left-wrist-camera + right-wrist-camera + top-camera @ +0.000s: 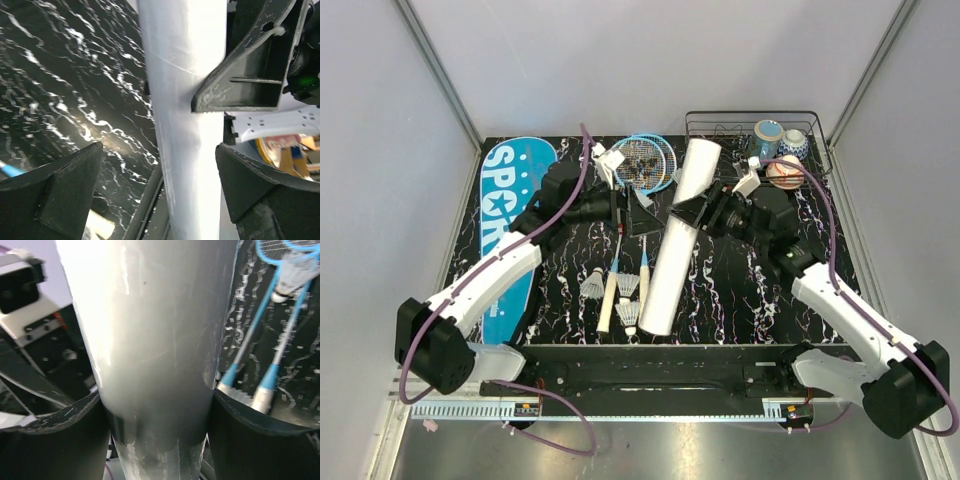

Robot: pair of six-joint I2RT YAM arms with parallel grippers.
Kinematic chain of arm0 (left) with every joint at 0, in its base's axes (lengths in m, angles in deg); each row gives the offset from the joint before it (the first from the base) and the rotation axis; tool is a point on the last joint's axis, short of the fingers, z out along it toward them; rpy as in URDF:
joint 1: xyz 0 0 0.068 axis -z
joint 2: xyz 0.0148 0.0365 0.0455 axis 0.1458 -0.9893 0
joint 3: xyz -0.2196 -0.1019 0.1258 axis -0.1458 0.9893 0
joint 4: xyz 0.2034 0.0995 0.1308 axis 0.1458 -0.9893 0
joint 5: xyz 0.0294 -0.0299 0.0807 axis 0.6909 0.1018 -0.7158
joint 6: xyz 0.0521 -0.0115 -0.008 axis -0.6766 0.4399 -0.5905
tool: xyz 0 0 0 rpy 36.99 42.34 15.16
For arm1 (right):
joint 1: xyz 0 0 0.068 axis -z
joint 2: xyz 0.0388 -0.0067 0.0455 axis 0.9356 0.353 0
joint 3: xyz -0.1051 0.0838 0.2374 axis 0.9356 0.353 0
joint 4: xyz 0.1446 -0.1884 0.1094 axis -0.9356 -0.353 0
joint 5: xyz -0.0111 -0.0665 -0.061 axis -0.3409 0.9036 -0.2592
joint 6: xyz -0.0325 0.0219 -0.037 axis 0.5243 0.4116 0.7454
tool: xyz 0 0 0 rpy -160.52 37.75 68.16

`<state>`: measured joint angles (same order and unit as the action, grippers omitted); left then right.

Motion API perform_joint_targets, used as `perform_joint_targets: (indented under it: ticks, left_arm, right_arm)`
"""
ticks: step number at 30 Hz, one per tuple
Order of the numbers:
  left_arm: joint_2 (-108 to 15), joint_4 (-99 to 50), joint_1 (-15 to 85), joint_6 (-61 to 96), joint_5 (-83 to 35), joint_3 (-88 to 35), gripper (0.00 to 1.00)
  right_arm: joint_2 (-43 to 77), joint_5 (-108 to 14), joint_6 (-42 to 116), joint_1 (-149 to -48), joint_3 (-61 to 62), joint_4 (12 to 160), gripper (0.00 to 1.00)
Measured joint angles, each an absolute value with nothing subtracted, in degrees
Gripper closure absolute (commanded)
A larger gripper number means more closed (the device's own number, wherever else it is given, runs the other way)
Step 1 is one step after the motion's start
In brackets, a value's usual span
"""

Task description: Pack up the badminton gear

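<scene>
right hand (688, 212) clamps the long white tube (670, 265); left hand (640, 214) spread wide just beside it

1. The white tube (155, 340) runs past the top and bottom edges of both wrist views.
2. The left arm (490, 275) crosses the teal bag (510, 185), hiding the end of its lettering.
3. Its wrist covers the racket heads' (655, 165) left rim.

Glaring off the white tube (182, 165) in both wrist views, washing out its upper part, blurring close edges. Lighting the overhead view evenly, glinting on the table (735, 290).
</scene>
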<state>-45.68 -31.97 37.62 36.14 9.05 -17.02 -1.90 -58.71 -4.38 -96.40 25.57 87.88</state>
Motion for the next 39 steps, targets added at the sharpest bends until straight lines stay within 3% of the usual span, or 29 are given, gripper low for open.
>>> perform_joint_targets:
  ticks: [10,13,14,16,19,20,25,34,39]
  left_arm:
    - [-46.9,-24.1,40.5,39.1,15.8,-12.3,0.01]
    - [-47.0,-24.2,40.5,39.2,16.8,-11.5,0.14]
    - [-47.1,-24.5,40.5,38.9,16.8,-11.5,0.24]
    - [-47.0,-25.5,40.5,38.3,16.7,-11.5,0.29]
    - [-47.0,-28.9,40.7,35.7,16.3,-12.3,0.37]
    - [-46.9,-30.3,40.7,34.3,15.7,-12.4,0.40]
    - [-46.3,-39.0,40.7,27.3,12.5,-14.4,0.50]
    - [-41.6,-54.6,40.7,10.9,-0.8,-20.4,0.52]
    - [-34.3,-56.0,41.3,2.3,-8.7,-16.3,0.54]
  right_arm:
    - [1.6,-47.8,-12.3,-108.1,25.3,96.2,0.37]
    - [2.9,-45.9,-13.3,-109.8,25.3,97.5,0.34]
    - [3.1,-45.5,-13.5,-110.0,25.3,97.8,0.32]
    - [3.3,-44.7,-13.5,-110.2,25.3,97.6,0.24]
    - [3.5,-44.5,-12.8,-110.3,24.8,96.1,0.02]
    - [3.5,-44.6,-11.8,-110.3,23.9,94.6,0.01]
    - [3.6,-45.0,-1.6,-109.6,15.5,82.0,0.00]
    - [1.9,-43.6,20.3,-100.0,1.5,56.6,0.01]
    - [2.5,-48.3,26.2,-100.1,-8.4,48.8,0.10]
